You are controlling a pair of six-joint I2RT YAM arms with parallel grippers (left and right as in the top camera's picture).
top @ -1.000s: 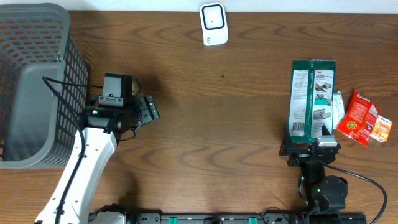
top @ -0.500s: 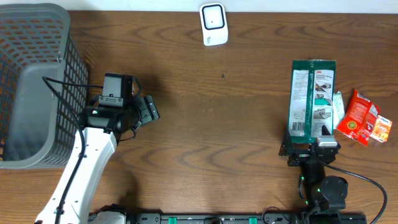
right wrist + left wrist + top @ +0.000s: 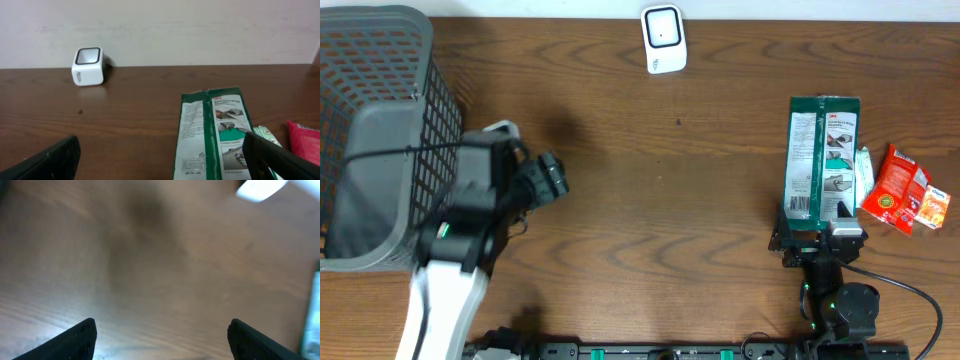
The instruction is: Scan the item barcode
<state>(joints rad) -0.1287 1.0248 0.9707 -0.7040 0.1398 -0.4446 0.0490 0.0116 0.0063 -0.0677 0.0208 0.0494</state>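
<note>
Showing basket (image 3: 432, 120) overhead only, scanner (image 3: 88, 66) side-on from right wrist

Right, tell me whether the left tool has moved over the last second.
Yes. In the overhead view the left tool has shifted slightly left, toward the grey plastic mesh basket, and its arm now looks blurred.
</note>
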